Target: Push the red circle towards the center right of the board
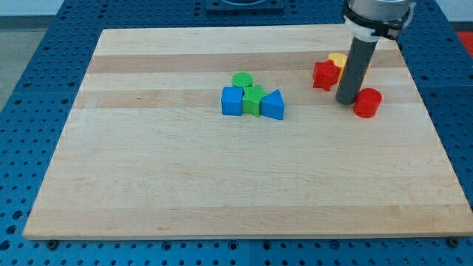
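Note:
The red circle [367,102] lies at the view's right, a little above mid-height of the wooden board [222,177]. My tip [345,100] stands just to its left, close to or touching it. A red star-like block [324,74] lies up and left of the tip. A yellow block [339,60] sits behind the rod, partly hidden by it.
Near the board's middle is a cluster: a green circle [242,80], a blue cube [232,101], a green block [253,100] and a blue triangle [273,105]. The board's right edge runs a short way right of the red circle.

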Controlling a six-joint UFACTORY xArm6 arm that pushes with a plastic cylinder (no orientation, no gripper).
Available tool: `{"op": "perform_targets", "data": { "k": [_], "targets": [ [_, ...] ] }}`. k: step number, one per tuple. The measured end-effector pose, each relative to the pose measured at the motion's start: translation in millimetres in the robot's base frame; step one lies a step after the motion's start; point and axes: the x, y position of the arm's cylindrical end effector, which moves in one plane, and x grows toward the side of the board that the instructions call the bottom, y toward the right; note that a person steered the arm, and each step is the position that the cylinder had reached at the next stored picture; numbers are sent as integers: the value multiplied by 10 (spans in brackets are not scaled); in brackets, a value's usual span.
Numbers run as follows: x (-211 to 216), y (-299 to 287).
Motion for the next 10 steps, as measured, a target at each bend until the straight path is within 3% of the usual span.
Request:
{"op": "perform_targets", "data": {
  "k": [7, 10],
  "targets": [
    [110, 159],
    [-28, -356]
  ]
}}
